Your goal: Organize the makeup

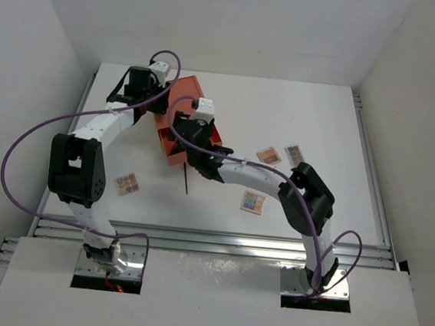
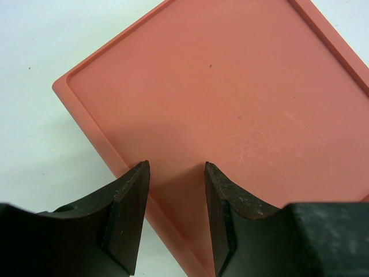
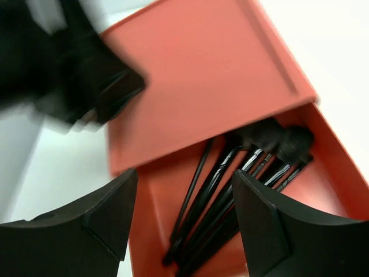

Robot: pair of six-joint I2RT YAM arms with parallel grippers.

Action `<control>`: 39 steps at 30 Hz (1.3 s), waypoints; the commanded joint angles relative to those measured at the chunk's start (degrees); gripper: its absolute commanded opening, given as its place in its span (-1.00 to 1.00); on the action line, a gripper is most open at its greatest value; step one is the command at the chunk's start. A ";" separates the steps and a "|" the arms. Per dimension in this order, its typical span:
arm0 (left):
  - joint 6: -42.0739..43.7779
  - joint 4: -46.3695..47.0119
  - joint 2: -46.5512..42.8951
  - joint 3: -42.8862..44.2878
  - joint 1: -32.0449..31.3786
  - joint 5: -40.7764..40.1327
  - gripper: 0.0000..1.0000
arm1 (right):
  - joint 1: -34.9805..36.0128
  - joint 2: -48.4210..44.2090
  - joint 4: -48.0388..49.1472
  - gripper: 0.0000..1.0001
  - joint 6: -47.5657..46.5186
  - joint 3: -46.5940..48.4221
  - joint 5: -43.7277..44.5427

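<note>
Bracing the orange box (image 2: 230,86), I judge, my left hand (image 2: 176,167) sits half spread over its lid's edge, pinching nothing, while my right hand (image 3: 184,179) hangs spread above the black brushes (image 3: 230,184) lying in the open drawer (image 3: 346,173). Only the overhead view shows the palettes (image 1: 253,203) and one stray stick (image 1: 187,182) out on the desk (image 1: 344,129).
</note>
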 commanded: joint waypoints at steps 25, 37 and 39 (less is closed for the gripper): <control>0.23 -9.16 2.00 -1.52 1.76 -0.82 -0.03 | 5.60 3.88 -15.66 -0.21 -17.59 -8.13 -17.96; 0.23 -9.16 2.00 -1.52 1.76 -0.82 -0.03 | 4.63 3.10 -22.76 -1.00 -13.11 -11.81 -20.68; 0.23 -9.16 2.00 -1.52 2.28 -0.82 -0.03 | 4.72 -1.88 -23.65 -1.00 -12.32 -17.60 -20.85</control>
